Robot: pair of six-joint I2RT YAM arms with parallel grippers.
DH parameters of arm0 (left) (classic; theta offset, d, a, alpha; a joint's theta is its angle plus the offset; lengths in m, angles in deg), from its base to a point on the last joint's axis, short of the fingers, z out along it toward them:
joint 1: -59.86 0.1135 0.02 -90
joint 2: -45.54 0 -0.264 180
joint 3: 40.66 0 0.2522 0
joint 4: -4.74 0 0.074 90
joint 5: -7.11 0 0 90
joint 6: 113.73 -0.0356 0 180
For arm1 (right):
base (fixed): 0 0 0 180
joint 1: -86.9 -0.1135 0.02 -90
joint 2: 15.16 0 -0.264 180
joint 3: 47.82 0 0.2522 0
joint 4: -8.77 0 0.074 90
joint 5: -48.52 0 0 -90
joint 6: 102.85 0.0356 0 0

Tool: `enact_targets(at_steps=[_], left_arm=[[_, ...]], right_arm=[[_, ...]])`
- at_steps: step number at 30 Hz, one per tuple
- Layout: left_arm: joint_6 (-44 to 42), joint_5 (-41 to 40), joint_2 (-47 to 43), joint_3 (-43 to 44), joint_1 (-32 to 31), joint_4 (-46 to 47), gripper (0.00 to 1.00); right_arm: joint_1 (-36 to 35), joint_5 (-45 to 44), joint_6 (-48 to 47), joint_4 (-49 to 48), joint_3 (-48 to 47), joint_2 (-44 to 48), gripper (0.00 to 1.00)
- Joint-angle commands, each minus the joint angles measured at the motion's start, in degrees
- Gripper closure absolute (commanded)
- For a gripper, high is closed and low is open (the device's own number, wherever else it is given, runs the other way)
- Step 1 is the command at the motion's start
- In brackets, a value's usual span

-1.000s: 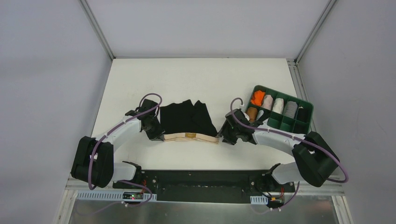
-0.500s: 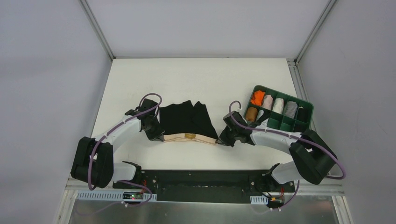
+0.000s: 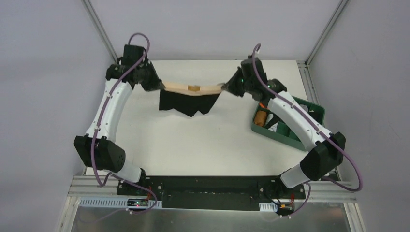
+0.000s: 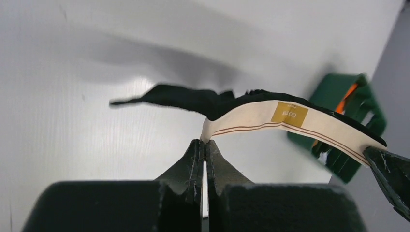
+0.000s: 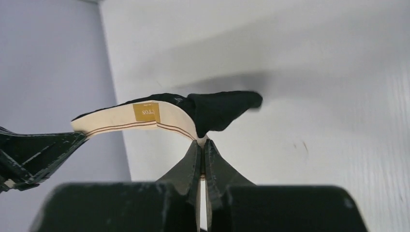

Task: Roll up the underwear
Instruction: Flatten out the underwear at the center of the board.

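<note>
The underwear (image 3: 186,100) hangs in the air over the far half of the table, its tan waistband (image 3: 193,89) stretched between both grippers and the black legs dangling below. My left gripper (image 3: 160,87) is shut on the waistband's left end, as the left wrist view shows at the gripper (image 4: 205,142) with the underwear (image 4: 270,113) running off to the right. My right gripper (image 3: 225,86) is shut on the right end; in the right wrist view the gripper (image 5: 202,141) pinches the underwear (image 5: 159,116) just below the black fabric.
A green tray (image 3: 290,137) with several compartments holds rolled garments at the right side of the table, partly covered by my right arm. The white table (image 3: 203,140) lies below, with walls behind and at both sides.
My right gripper closed on the waistband's right end. Both arms then lifted the underwear off the table and carried it up and toward the far side.
</note>
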Motion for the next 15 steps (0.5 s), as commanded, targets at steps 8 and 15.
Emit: enact_targets(at_steps=[8, 15], left_arm=[[-5.5, 0.8, 3.9, 25.5, 4.8, -7.2, 1.00], [-4.9, 2.6, -9.3, -9.0, 4.9, -3.9, 1.00]], right_arm=[[2.6, 2.8, -6.0, 3.9, -16.1, -4.3, 1.00], [-3.2, 2.3, -4.2, -0.8, 9.0, 5.1, 1.00]])
